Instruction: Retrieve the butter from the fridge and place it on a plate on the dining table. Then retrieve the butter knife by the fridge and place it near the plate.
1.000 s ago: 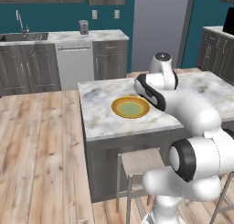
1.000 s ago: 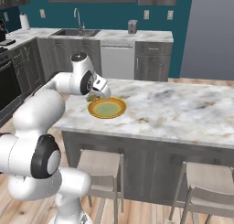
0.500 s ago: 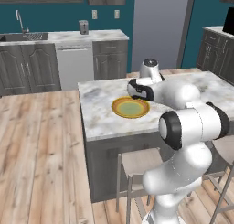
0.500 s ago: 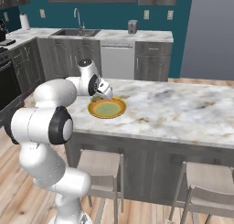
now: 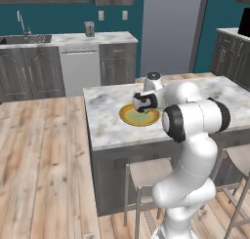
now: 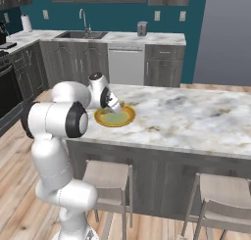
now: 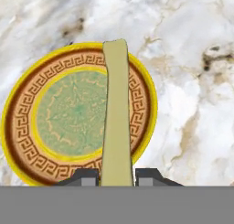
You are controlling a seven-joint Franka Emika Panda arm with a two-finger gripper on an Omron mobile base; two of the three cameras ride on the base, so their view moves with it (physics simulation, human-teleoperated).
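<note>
The butter is clamped at its near end between the two finger tips of the gripper, jaws drawn narrow on the stick, and it projects straight forward from them along the gripper's own line. Its long axis crosses the plate off-centre: it runs over the patterned band and the edge of the green disc on the side nearer the bare marble, and its far tip appears to reach slightly past the yellow rim. Whether the stick is touching the plate or held just above it cannot be told. The coming release therefore appears to depend on shifting the stick toward the plate's centre, or drawing it back, so its full length lies within the rim. The hand view supplies this alignment. The right base view shows the gripper angled down over the near edge of the plate, which lies on the dining table near its sink-side end. In the left base view the hand covers part of the plate.
</note>
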